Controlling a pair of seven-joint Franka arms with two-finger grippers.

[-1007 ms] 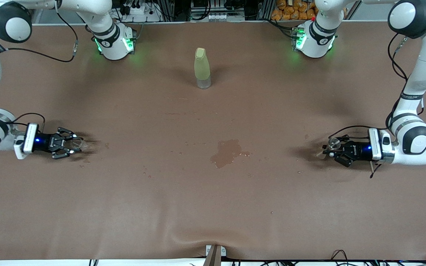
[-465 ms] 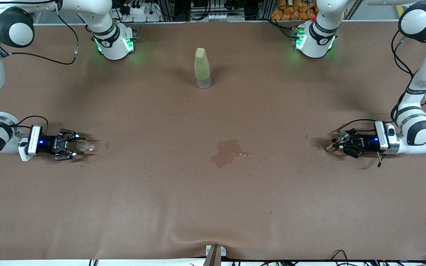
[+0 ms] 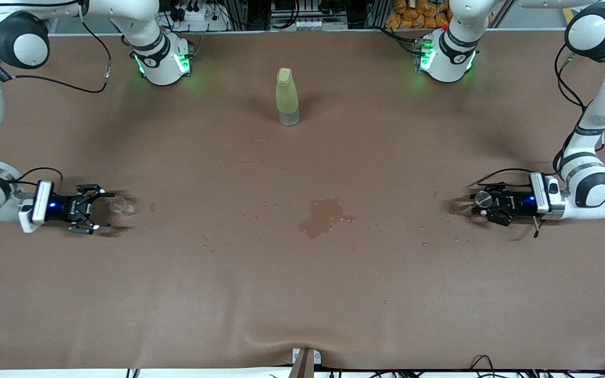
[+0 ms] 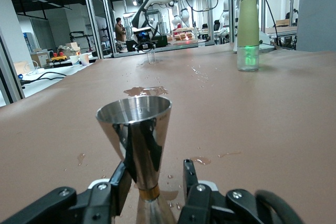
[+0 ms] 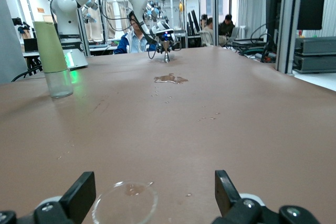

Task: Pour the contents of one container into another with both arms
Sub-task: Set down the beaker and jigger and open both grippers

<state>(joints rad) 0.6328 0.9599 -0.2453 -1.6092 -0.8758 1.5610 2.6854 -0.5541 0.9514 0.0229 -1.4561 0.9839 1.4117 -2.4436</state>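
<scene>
Right gripper point(image 3: 94, 209) jaws off glass point(image 3: 122, 207).

Pale green bottle point(image 3: 287, 96), silver jigger point(image 4: 137, 145), perhaps clear glass point(image 5: 125, 202).

Midway between the left gripper point(image 3: 478, 203) and the right gripper point(image 3: 104, 210), a wet puddle point(image 3: 323, 216) darkens the brown table cover point(image 3: 302, 294). A pale green bottle point(image 3: 287, 97) stands upright, well apart from both grippers and farther from the front camera than the puddle.

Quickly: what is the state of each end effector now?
Left end effector: open, fingers loosely around the metal jigger.
Right end effector: open, holding nothing.
</scene>
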